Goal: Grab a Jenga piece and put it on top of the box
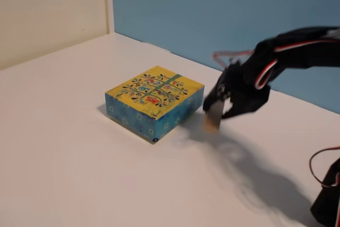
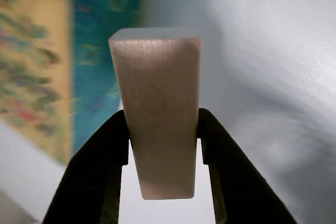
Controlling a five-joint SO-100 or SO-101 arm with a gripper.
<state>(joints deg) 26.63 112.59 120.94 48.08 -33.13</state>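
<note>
The box (image 1: 154, 101) sits mid-table, with a yellow floral top and blue sides. In the wrist view the box (image 2: 63, 66) fills the left part, blurred. My gripper (image 1: 214, 116) hangs just right of the box, slightly above the table. It is shut on the Jenga piece (image 2: 160, 114), a tan wooden block clamped between both black fingers (image 2: 100, 166) and sticking out beyond them. In the fixed view the Jenga piece (image 1: 212, 120) shows only as a blurred tan tip below the fingers.
The white table (image 1: 64, 147) spreads out to the left and front of the box. A blue wall (image 1: 212, 9) runs along the back, with a cream wall at the left. Red and black cables (image 1: 326, 171) hang at the right edge.
</note>
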